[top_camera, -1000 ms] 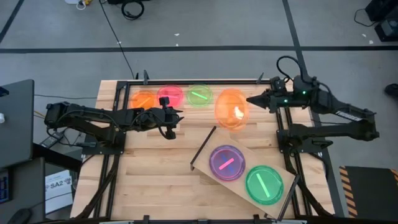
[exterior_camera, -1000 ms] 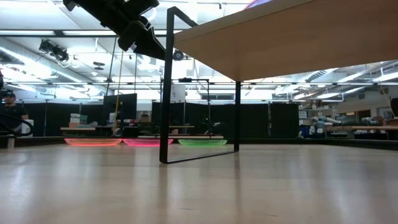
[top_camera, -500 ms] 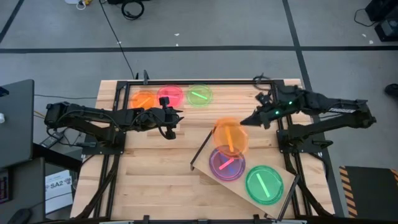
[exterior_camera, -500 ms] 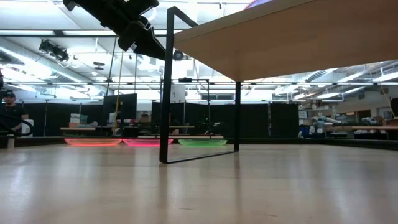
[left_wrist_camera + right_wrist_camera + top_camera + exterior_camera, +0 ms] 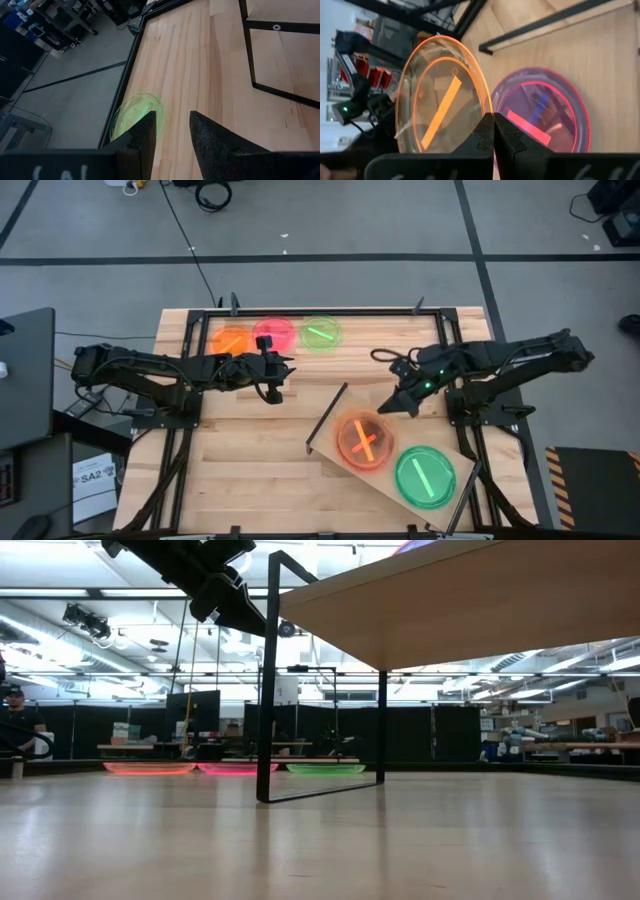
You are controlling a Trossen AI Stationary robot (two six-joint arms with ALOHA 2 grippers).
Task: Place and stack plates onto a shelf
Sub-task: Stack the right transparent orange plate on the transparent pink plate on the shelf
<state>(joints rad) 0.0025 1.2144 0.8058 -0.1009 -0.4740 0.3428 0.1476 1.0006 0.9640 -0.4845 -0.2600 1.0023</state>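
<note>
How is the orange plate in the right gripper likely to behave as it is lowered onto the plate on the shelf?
The orange plate probably stays stiff: pinched only at its rim by the right gripper, it keeps its round shape. It looks thin and translucent, so likely light. Its glossy surface may slide on the purple plate beneath it on the shelf.

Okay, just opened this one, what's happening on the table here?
The right claw is shut on the rim of an orange plate, holding it over a purple plate on the shelf, beside a green plate there. The left claw hangs open over the table's far side, near three plates waiting in a row along the far edge.
</note>
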